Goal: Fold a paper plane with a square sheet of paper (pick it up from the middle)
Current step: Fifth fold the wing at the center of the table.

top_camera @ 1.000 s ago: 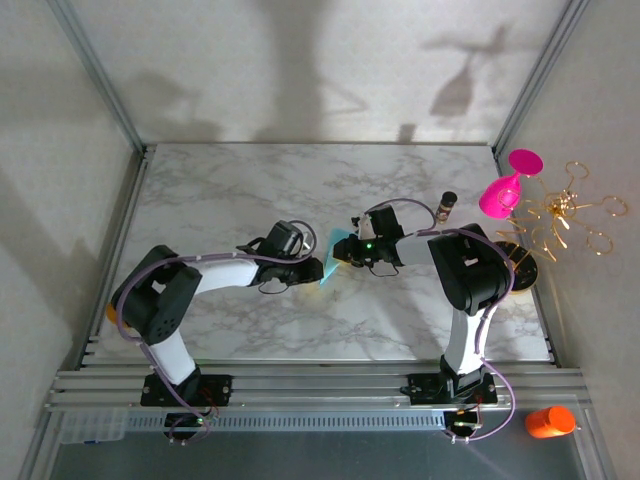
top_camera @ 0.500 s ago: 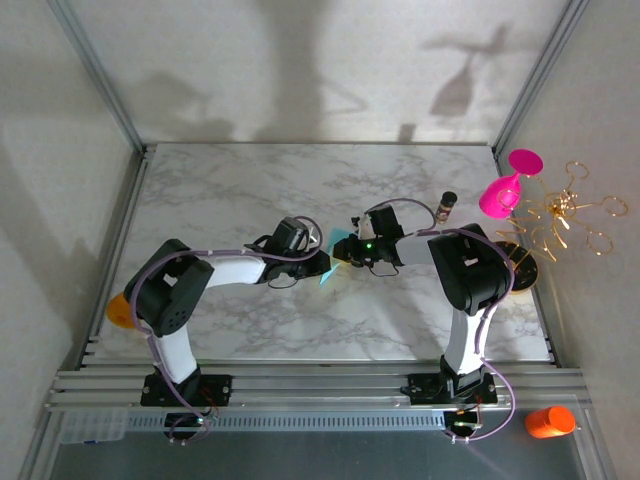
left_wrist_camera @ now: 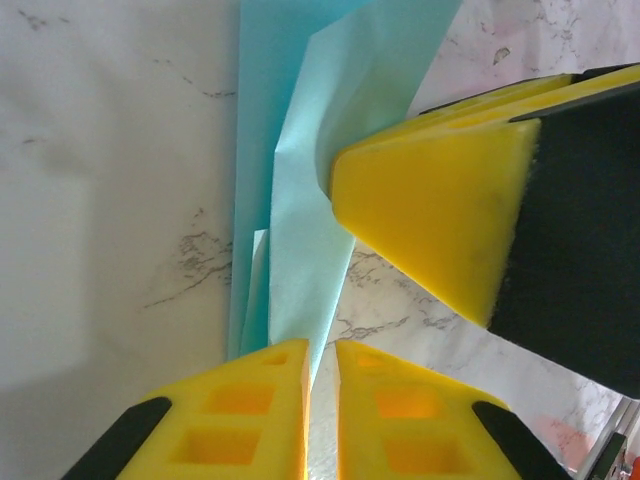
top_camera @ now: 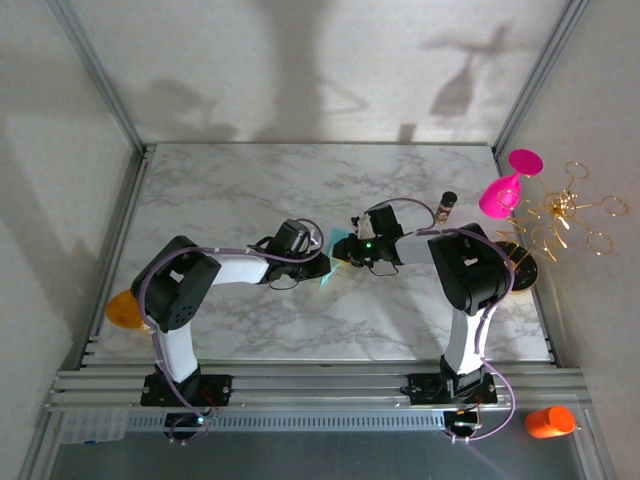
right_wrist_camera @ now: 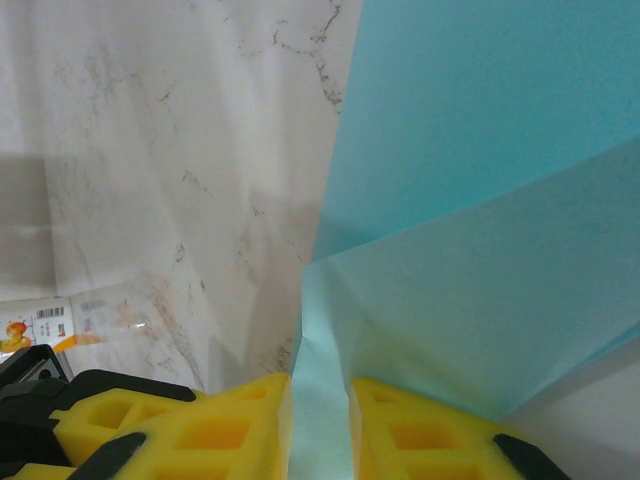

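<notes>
**At mid-surface, a half-folded sheet between both grippers**

Near the middle of the marbled surface (top_camera: 230, 190), the square sheet of paper (left_wrist_camera: 300, 200) lay partly folded between the two arms. It was thin, matte and teal-blue, with sharp creases and overlapping layers. The left gripper (left_wrist_camera: 321, 355) had its yellow jaws almost together, and the paper's narrow lower edge lay beneath the tips, not clamped. The right gripper (right_wrist_camera: 320, 385) was part open over a lighter flap of the same sheet.

The main risk looked like tearing. Once both ends were pinned, any pull apart or twist by either arm would load the thin paper along its creases. The pads looked blocky and slightly soft against the smooth sheet, so a slip could skew the fold and leave uneven wings. Lifting off too soon might let the springy layers open again.
</notes>
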Robot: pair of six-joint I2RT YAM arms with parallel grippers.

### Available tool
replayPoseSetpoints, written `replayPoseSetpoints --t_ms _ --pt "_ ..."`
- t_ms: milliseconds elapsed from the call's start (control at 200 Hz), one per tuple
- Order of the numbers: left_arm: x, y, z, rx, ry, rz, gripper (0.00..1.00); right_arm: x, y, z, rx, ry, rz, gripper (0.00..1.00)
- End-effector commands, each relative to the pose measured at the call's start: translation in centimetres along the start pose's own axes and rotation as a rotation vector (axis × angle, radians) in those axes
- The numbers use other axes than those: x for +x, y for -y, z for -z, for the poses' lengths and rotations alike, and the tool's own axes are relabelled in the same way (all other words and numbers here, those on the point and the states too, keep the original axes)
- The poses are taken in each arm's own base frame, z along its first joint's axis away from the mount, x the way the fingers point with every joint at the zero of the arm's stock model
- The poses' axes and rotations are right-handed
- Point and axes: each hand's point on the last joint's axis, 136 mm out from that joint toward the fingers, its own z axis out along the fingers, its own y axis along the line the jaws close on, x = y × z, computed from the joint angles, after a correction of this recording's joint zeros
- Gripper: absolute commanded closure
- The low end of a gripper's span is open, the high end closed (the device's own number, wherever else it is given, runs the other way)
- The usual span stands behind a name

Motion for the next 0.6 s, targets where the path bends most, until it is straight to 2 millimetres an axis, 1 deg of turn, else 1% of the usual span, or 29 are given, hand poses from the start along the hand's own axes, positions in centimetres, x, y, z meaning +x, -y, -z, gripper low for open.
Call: replayPoseSetpoints --t_ms 0,150,270,396,521,596 --pt "-0.5 1.7 0.1 0.048 0.004 -0.007 0.85 0.3 1.3 -1.0 0.067 0.000 0.025 0.76" --pt "-0.5 2.9 1.0 0.073 0.009 -0.027 0.84 0.3 1.4 -1.1 0.070 -0.001 0.021 0.76" --pt "0.2 3.1 0.7 0.076 -0.007 -0.033 0.84 0.3 1.4 -1.1 0.073 -0.002 0.021 0.76" --pt "0.7 2.8 0.2 0.069 -0.022 -0.030 0.84 0.2 1.5 -1.1 0.075 0.000 0.018 0.76" --pt "0.5 2.7 0.2 0.056 -0.014 -0.031 0.84 0.3 1.6 -1.1 0.081 -0.002 0.016 0.76" --pt "0.1 3.3 0.6 0.066 -0.002 -0.035 0.82 0.3 1.7 -1.1 0.088 -0.003 0.013 0.76"
